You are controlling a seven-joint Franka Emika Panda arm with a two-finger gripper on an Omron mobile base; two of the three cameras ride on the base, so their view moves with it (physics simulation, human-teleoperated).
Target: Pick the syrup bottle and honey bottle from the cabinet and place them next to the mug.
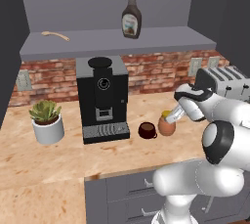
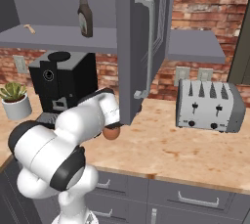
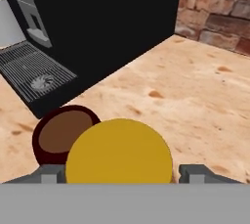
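**Honey by the mug, syrup on the shelf**

The squat orange honey bottle with its yellow lid stands upright on the bench, just beside the dark maroon mug. The dark brown syrup bottle stands upright on the grey cabinet shelf.

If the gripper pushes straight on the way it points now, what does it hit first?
Most likely the honey bottle: its yellow lid sits directly ahead of the gripper, between the fingertips. The mug lies just beyond and to one side. Whether the fingers already touch the bottle is unclear.
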